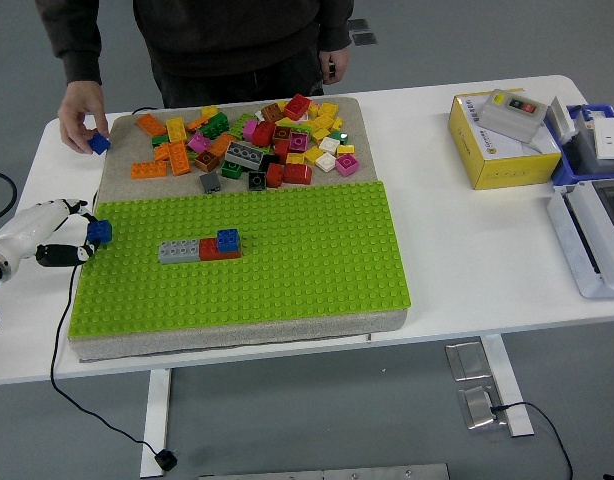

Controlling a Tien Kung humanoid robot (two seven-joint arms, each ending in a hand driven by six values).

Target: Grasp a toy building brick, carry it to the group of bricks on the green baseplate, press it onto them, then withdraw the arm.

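brick, small, blue, looks light and hard; left hand pinches its sides, left of the baseplate.

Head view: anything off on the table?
Mostly tidy. One oddity: the left robot hand holds a blue brick at the green baseplate's left edge, away from the brick group. A person's hand holds another blue brick.
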